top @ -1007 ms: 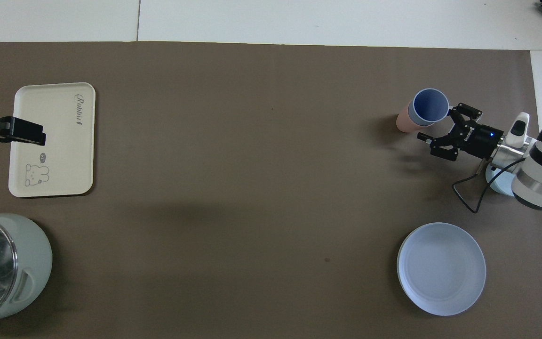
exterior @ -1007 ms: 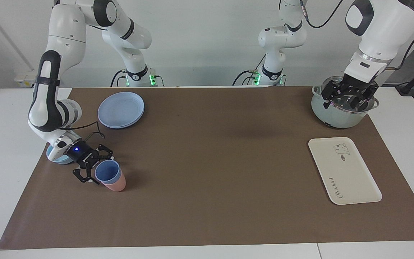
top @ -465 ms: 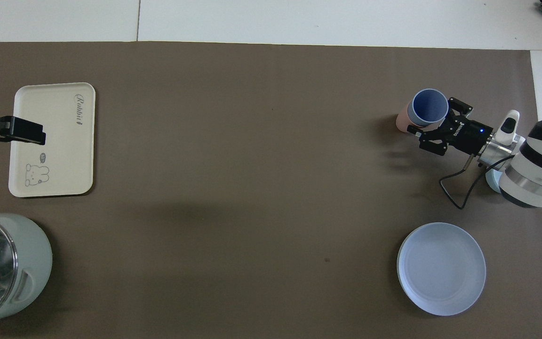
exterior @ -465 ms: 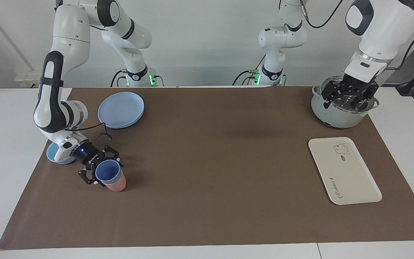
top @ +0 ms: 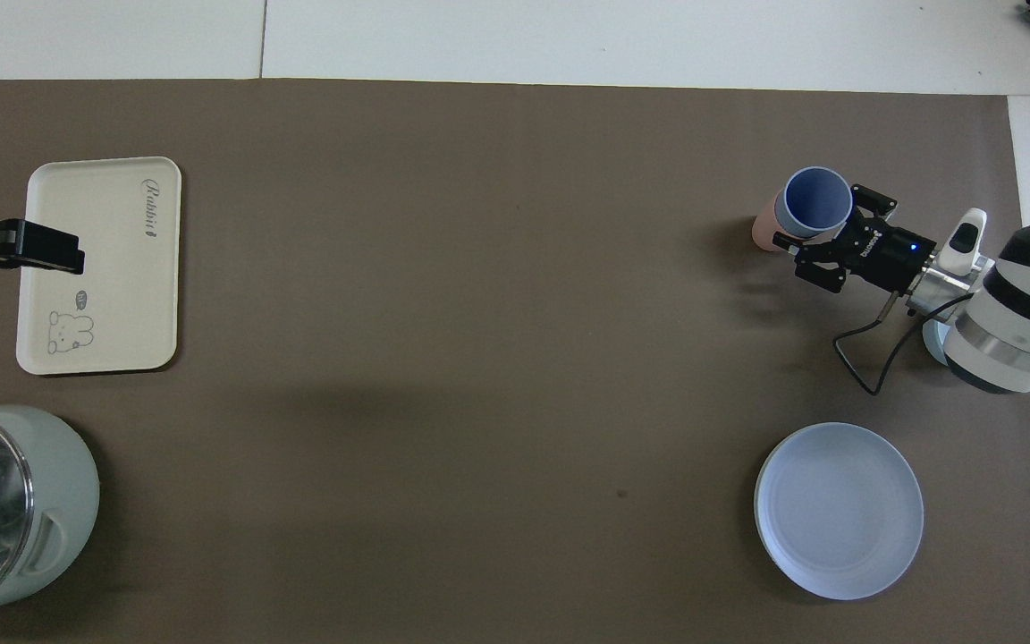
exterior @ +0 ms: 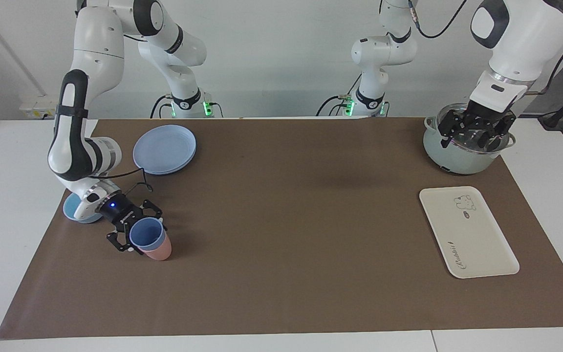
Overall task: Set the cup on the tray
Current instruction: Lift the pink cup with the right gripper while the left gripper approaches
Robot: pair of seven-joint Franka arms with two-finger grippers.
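— What has been changed since a second ago?
— The right gripper [exterior: 137, 233] has been brought up to the cup [exterior: 147, 235] and is starting to close on it; the cup is nested in a pink cup [exterior: 158, 251] at the right arm's end of the table.
— And in the facing view?
— The left gripper [exterior: 474, 132] is held open over the tray [exterior: 467, 232], which lies well apart from the cup.
— From overhead?
— The cup [top: 814, 204] is seen at the right gripper [top: 823, 240]; the tray [top: 122, 268] lies at the left arm's end.
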